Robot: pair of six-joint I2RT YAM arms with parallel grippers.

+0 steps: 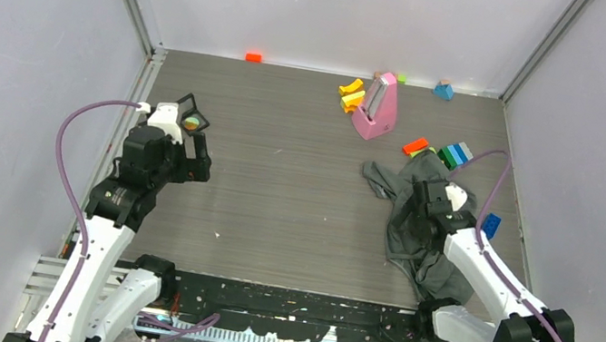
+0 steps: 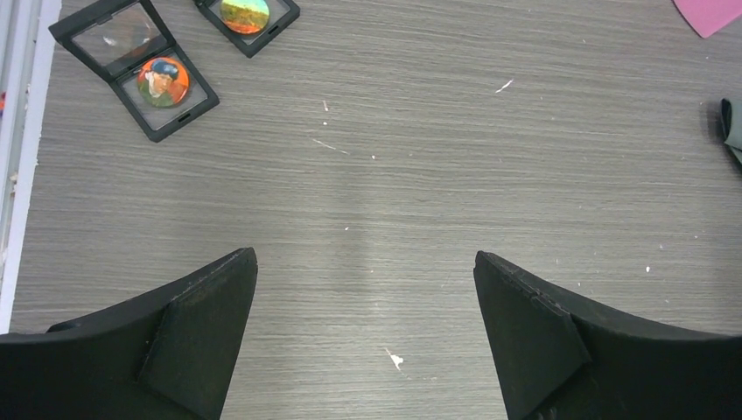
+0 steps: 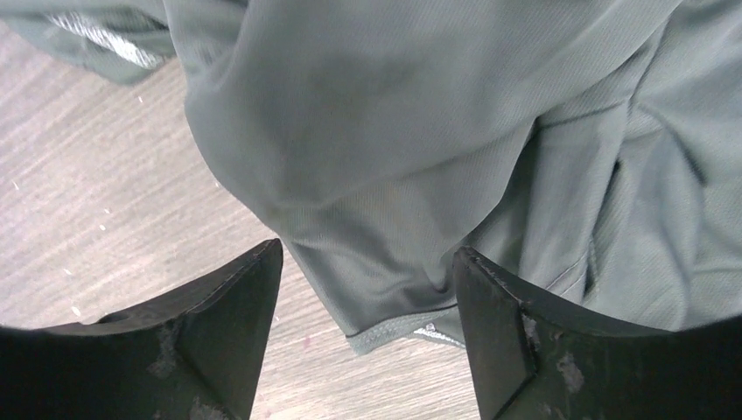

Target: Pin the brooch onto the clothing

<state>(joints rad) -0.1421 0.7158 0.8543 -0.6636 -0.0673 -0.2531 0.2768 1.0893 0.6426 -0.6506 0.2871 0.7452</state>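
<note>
Left claw [image 2: 363, 262]: jaws wide apart, holding nothing, above bare desk [image 2: 420, 175]. Portrait brooch [image 2: 163, 80]: lies in an open black case [image 2: 114, 37] at the desk's left side. Clothing [image 1: 406, 241]: crumpled at the desk's right side. Right claw [image 3: 367, 249]: jaws apart, straddling the clothing's hem, not clamped.

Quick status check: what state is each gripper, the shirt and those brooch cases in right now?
Left gripper: open, empty, above the table.
Right gripper: open, straddling the T-shirt edge, not clamped.
T-shirt: crumpled, no brooch showing on it.
Portrait brooch case: lid open, brooch seated inside.
Second brooch case: filled, lid out of frame.
</note>
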